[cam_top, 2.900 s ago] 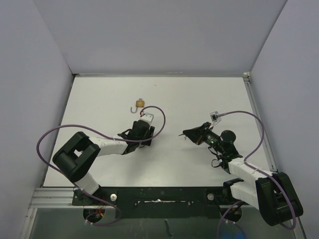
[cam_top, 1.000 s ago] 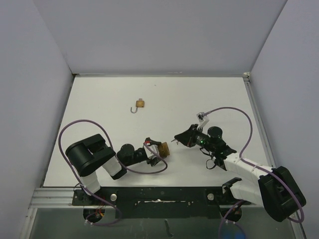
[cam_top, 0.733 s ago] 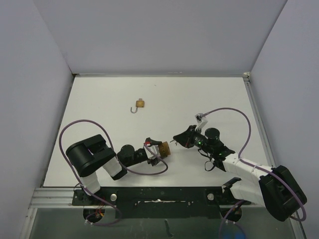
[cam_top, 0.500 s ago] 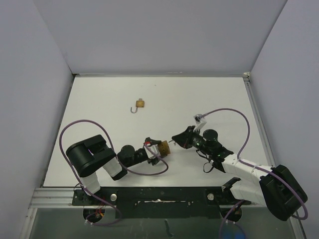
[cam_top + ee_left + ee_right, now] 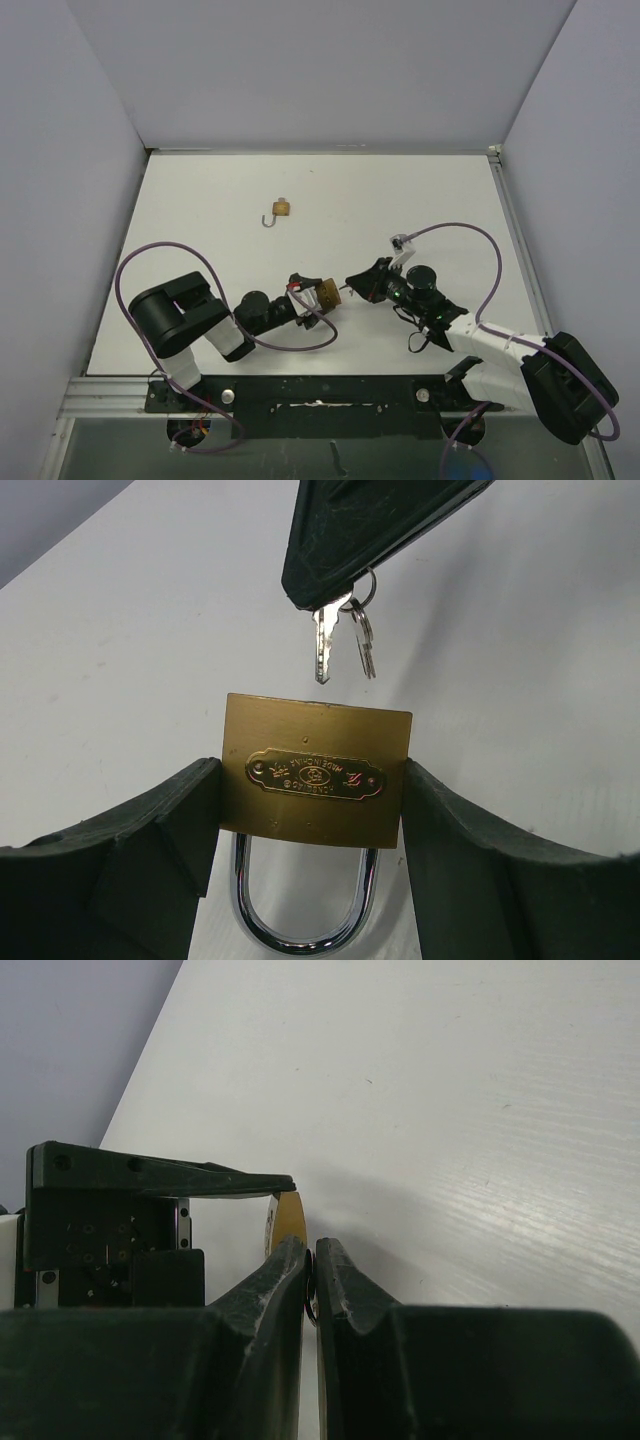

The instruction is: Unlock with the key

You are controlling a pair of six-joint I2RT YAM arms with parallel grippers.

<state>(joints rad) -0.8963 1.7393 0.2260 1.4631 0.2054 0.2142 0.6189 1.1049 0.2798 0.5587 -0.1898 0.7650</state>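
Note:
My left gripper (image 5: 318, 301) is shut on a brass padlock (image 5: 315, 773) with a steel shackle, gripping its body by the two sides; it also shows in the top view (image 5: 326, 296). My right gripper (image 5: 352, 281) is shut on a key ring with two small keys (image 5: 323, 645), and the longer key's tip hangs just above the padlock's bottom face, apart from it. In the right wrist view the closed fingers (image 5: 290, 1260) pinch the ring, with the padlock's edge (image 5: 291, 1217) just beyond.
A second small brass padlock (image 5: 279, 209) with its shackle open lies on the white table (image 5: 420, 190) toward the back left. Purple cables loop beside both arms. Grey walls enclose the table on three sides.
The left gripper went from near the far padlock to near the front, now holding a padlock. The right gripper has moved left, bringing the keys up to the padlock.

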